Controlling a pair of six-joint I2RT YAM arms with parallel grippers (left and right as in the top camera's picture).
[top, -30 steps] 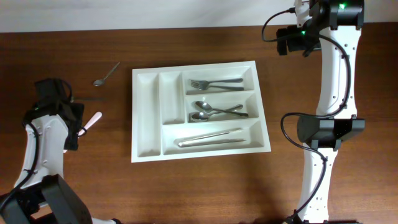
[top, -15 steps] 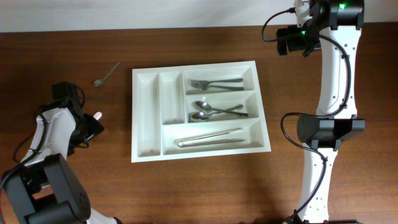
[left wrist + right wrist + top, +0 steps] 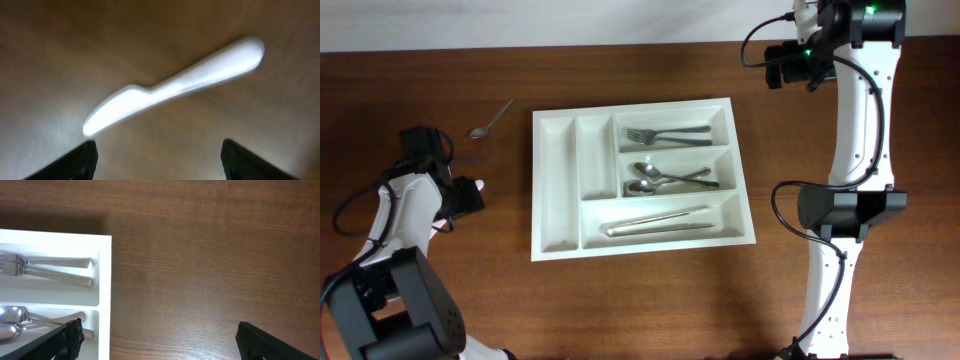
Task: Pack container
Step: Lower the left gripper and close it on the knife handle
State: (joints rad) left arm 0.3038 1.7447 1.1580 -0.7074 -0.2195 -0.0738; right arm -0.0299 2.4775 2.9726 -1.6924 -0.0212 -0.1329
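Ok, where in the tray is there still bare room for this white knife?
The container's two long narrow compartments, on its left side, are both bare. The three wider ones are taken: forks at the far end, spoons in the middle, long silver utensils nearest.

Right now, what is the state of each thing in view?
tray: on table, two narrow slots empty
forks: lying in top slot
spoons: lying in middle slot
long pieces: lying in bottom slot
loose spoon: on table, outside tray
white knife: on table, ungripped
left claw: open over white knife
right claw: open, empty
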